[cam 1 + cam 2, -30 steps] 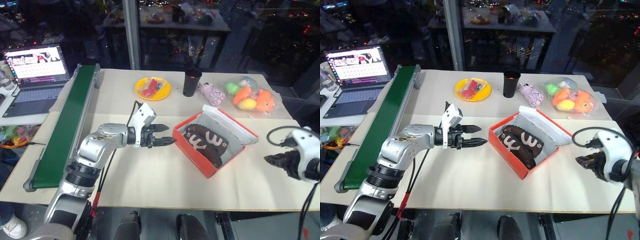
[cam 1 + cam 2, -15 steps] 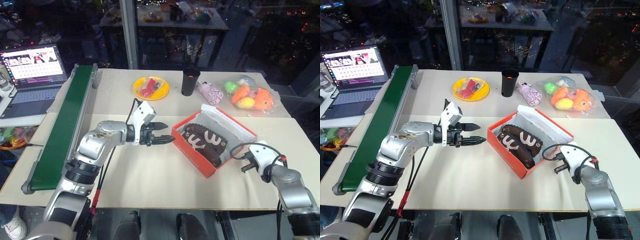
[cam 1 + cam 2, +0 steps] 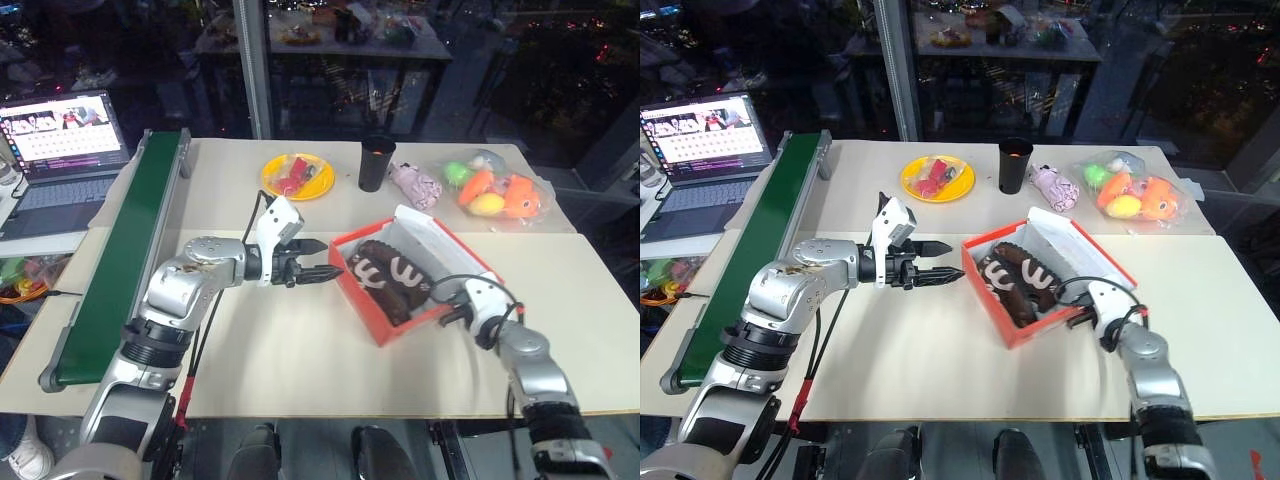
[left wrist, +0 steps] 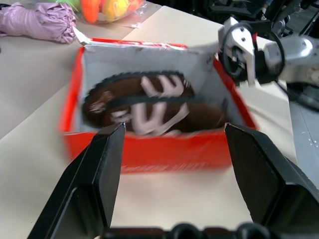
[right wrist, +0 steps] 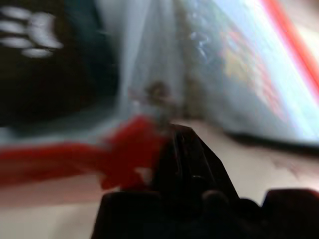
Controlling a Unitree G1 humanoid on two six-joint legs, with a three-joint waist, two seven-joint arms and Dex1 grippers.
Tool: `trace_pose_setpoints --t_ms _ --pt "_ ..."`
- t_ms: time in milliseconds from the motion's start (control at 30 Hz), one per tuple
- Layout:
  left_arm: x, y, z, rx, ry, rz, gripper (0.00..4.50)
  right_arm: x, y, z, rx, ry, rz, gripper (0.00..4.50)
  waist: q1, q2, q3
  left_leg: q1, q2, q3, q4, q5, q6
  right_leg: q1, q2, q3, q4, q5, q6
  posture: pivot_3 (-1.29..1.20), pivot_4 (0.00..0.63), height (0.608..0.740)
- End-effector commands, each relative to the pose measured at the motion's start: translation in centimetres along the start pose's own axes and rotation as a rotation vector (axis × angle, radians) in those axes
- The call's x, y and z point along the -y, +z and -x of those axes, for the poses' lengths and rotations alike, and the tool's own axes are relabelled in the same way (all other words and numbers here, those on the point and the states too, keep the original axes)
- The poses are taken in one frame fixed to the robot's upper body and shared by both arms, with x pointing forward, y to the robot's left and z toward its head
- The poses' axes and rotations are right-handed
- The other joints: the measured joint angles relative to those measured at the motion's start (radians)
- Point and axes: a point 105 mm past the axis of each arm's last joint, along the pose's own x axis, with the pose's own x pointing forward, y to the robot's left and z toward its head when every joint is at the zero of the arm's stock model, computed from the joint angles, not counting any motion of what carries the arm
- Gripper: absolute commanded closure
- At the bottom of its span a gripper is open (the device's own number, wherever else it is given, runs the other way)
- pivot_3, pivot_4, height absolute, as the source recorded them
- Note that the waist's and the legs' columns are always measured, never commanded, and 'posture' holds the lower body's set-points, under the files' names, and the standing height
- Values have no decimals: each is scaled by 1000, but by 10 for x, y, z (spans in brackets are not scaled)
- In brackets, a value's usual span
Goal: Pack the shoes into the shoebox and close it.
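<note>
Left gripper [image 3: 318, 261] hovers over the table [image 3: 300, 360] with its two black fingers spread apart and nothing between them, aimed at the near side wall of the shoebox [image 3: 352, 292], which sits just beyond the fingertips, apart from them. Both shoes [image 3: 385, 278] already lie inside the box, side by side, dark brown with their white logos up; past them the white-lined lid [image 3: 440, 240] stands open along the far edge. On the other side of the box, the right gripper [image 3: 1076, 320] has its fingers pressed together, empty, at the box's corner nearest the robot's right; whether it touches the cardboard I cannot tell from the blurred wrist view.

Packing looks finished, so the step in hand is probably closing. To do it well, the left gripper should likely steady the red wall nearest it so the box does not slide, while the right one goes around behind the lid and pushes it forward and down. The shoes sit low enough that the lid should clear them; a slow, even push would keep the hinge from buckling.
</note>
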Motion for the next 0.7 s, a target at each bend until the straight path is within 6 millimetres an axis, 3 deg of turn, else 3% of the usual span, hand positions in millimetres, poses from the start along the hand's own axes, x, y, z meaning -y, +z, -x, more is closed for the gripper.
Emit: trace_pose_setpoints --t_ms 33,367,567,700 --pt "0 14 2 25 1 -59 1121 -4 11 13 46 -8 -46 4445 6 0 0 0 0 0 0 0 0 0 0 0 0 0 0 0 150 736" --pt "4 18 -3 24 -26 -80 1121 6 -50 30 -60 -175 -258 4445 15 -1 -1 1 0 0 1 0 0 1 0 0 -1 -4 -6 0 150 736" --pt "4 20 -4 21 -35 -83 1121 42 -40 25 42 -324 -321 4445 16 -3 -3 1 -1 0 3 0 0 4 -1 1 -2 -3 -6 0 150 736" --pt "3 21 -3 18 -36 -85 1121 73 -19 31 154 -428 -329 4445 16 -3 -2 1 -1 0 3 0 0 4 0 2 -1 -3 -6 0 150 736"
